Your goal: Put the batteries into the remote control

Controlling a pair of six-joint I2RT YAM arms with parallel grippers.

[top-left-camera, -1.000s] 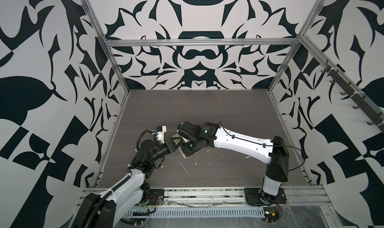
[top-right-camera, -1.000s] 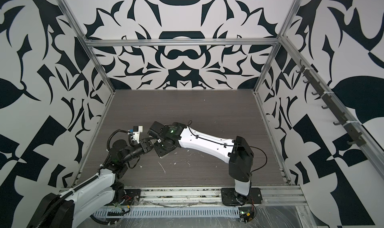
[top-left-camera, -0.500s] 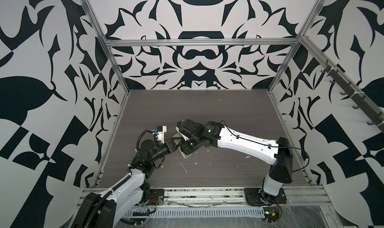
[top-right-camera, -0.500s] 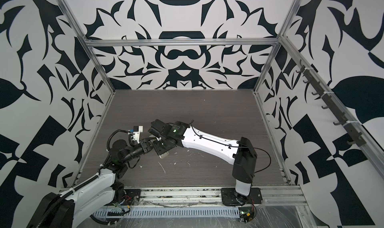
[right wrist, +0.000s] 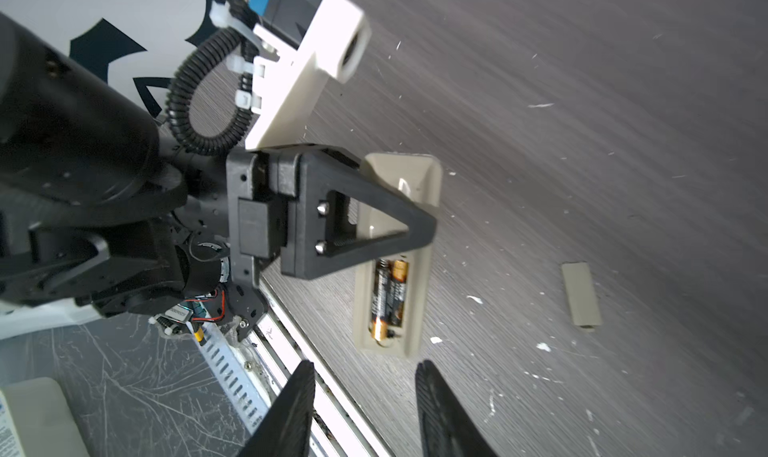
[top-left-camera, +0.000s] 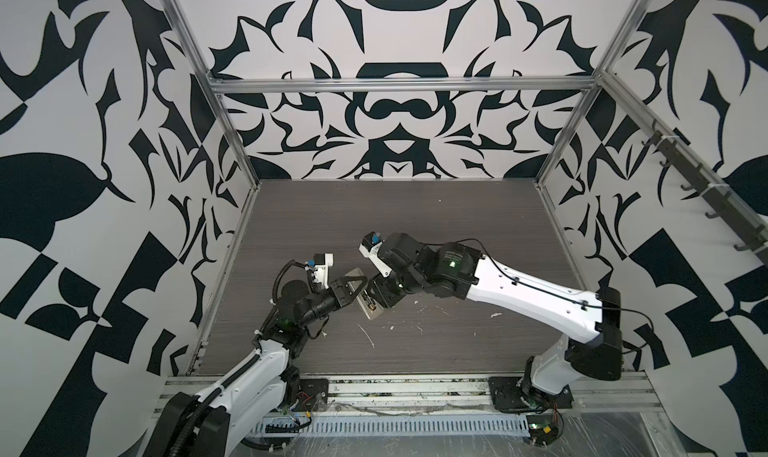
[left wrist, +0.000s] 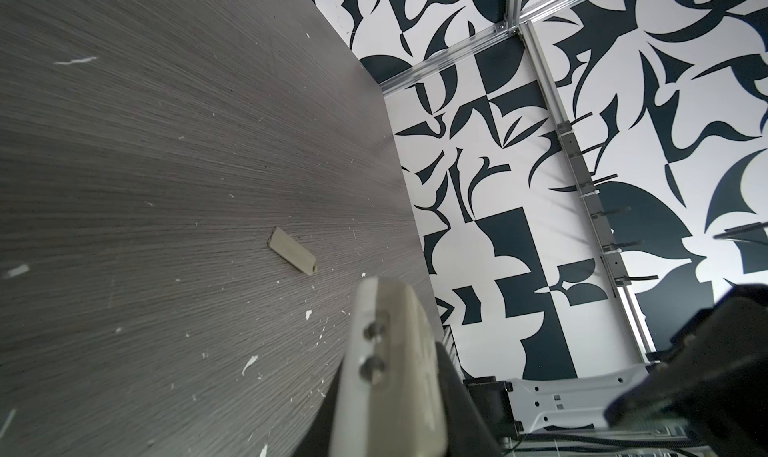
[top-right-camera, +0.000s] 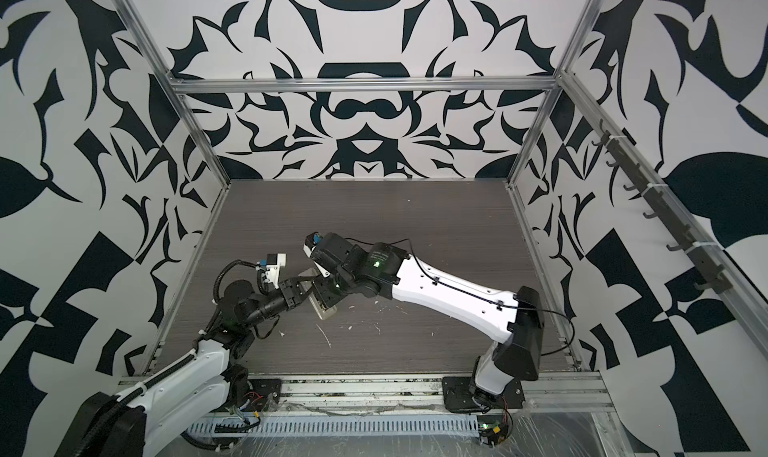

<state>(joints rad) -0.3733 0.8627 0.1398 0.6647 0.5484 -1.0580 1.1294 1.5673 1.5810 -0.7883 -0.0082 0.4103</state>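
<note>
Left gripper (right wrist: 409,226) first: its jaws are pinching the remote control (right wrist: 417,309) across its width toward the end away from the batteries, black triangular fingers (right wrist: 376,209) pressed against the beige back. The compartment is open and facing up, and both batteries (right wrist: 388,297) lie inside it side by side, copper bands showing at the ends. Over to the right gripper (right wrist: 365,369): jaws spread, nothing between them, tips just short of the remote's battery end with a clear gap. In both top views the two grippers meet nose to nose over the near-left part of the tabletop (top-left-camera: 415,218), and the remote (top-left-camera: 368,305) sits tilted between them, left gripper (top-left-camera: 351,286) on one side, right arm reaching across from the right. The loose beige battery cover (right wrist: 581,295) lies flat on the tabletop, well apart from the remote; the left wrist view shows that cover (left wrist: 293,257) too. White scraps (top-left-camera: 368,336) dot the dark woodgrain nearby.
</note>
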